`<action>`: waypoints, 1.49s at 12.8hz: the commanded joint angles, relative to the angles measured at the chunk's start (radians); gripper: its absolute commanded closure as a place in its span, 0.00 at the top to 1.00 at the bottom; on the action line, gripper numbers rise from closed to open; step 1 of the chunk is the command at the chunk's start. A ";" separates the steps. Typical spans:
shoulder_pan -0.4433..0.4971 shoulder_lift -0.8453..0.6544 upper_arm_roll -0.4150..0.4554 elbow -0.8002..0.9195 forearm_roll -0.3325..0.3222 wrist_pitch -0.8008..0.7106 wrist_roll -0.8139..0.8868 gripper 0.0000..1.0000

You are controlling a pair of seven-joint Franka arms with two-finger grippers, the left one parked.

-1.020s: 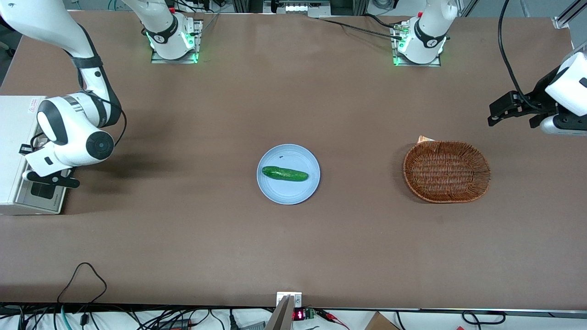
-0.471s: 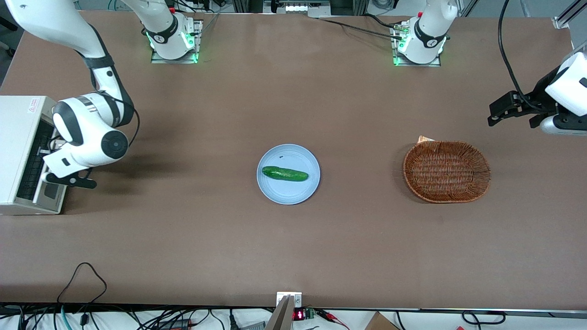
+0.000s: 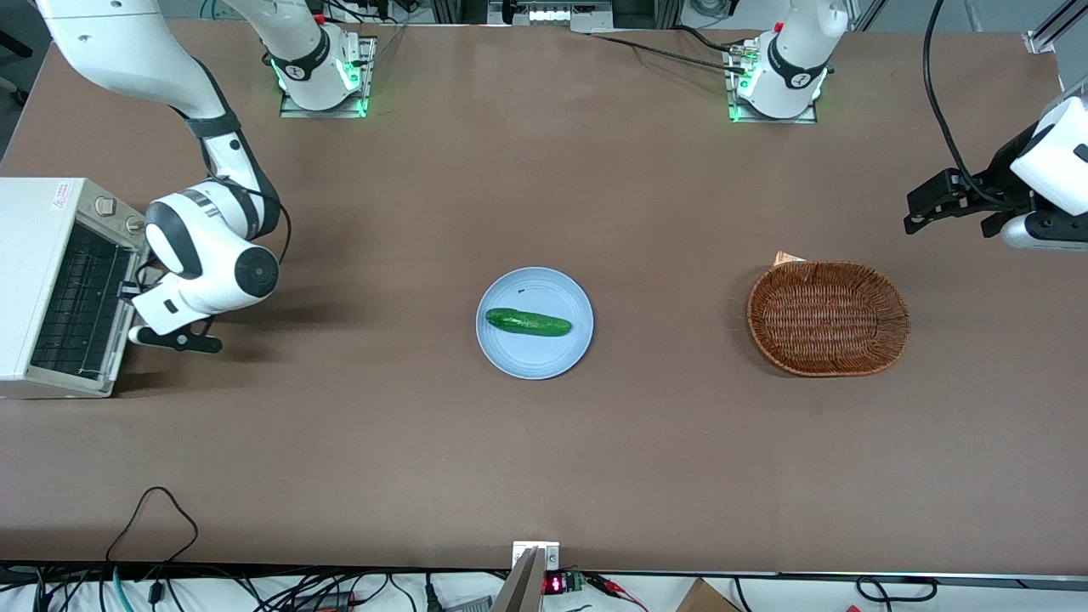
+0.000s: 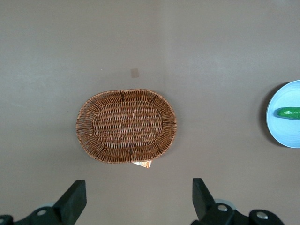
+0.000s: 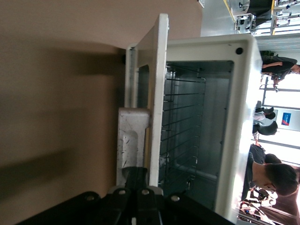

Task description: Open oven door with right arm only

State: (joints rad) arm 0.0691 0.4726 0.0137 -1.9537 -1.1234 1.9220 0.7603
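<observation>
The cream-white toaster oven [image 3: 38, 225] stands at the working arm's end of the table. Its oven door [image 5: 157, 70] is swung away from the cavity, so the wire rack [image 3: 81, 297] inside shows. In the right wrist view the door is seen edge-on, with its silver bar handle [image 5: 131, 136] on the outer face. The right arm [image 3: 208, 255] reaches down in front of the oven. My gripper [image 5: 139, 174] is at the handle, fingers pressed together on it. In the front view the wrist covers most of the door.
A light blue plate [image 3: 510, 357] with a green cucumber [image 3: 528, 322] lies mid-table. A brown wicker basket [image 3: 828, 318] sits toward the parked arm's end. Cables [image 3: 153, 518] trail over the table edge nearest the front camera.
The right arm's wrist has moved away from the oven toward mid-table, drawing the door with it. The door has swung wider and more of the wire rack shows.
</observation>
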 commanded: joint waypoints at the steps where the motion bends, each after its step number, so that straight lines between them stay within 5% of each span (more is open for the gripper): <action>1: -0.022 0.052 -0.017 0.018 0.028 0.063 0.024 0.01; 19: -0.018 0.167 -0.005 0.039 0.063 0.152 0.024 0.01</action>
State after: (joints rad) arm 0.0667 0.6344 0.0156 -1.9170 -1.0455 2.0951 0.7873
